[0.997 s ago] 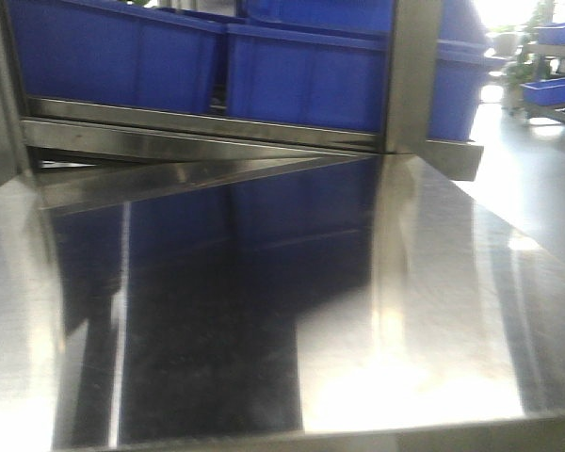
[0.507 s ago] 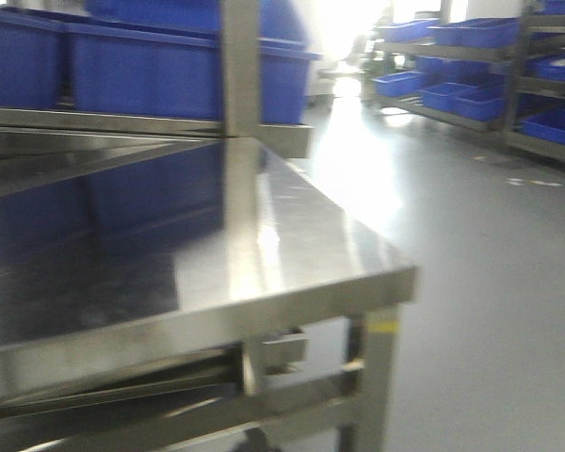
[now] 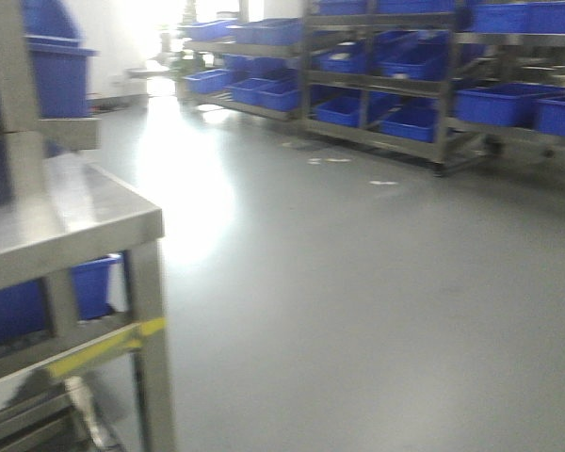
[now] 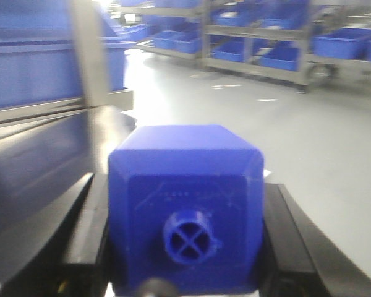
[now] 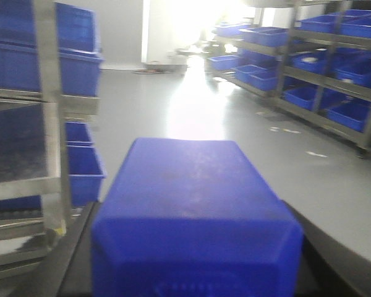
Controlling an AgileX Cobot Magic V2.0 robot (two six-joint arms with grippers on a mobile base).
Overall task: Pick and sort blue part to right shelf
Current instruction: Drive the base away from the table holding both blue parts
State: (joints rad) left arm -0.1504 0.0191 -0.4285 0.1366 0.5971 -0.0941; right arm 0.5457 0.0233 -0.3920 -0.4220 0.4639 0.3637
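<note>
In the left wrist view a blue part (image 4: 185,154), a box with a round cross-shaped boss on its near face, sits between black fingers (image 4: 80,223); my left gripper (image 4: 185,210) is shut on it. The right wrist view shows a second blue part (image 5: 191,179), a smooth box, filling the jaws of my right gripper (image 5: 195,247), which is shut on it. The right shelf (image 3: 433,94), a steel rack with large blue bins, stands far across the floor at the upper right of the front view. Neither gripper appears in the front view.
A steel table (image 3: 66,226) stands at the left edge, with a blue bin (image 3: 89,282) under it and yellow tape (image 3: 104,348) on its crossbar. Grey floor (image 3: 358,282) stretches between it and the racks. Another steel rack (image 5: 49,124) with bins is left of the right gripper.
The front view has swung to the right: the steel tabletop and bins that filled it slid off to the left, and the floor and far racks came into sight.
</note>
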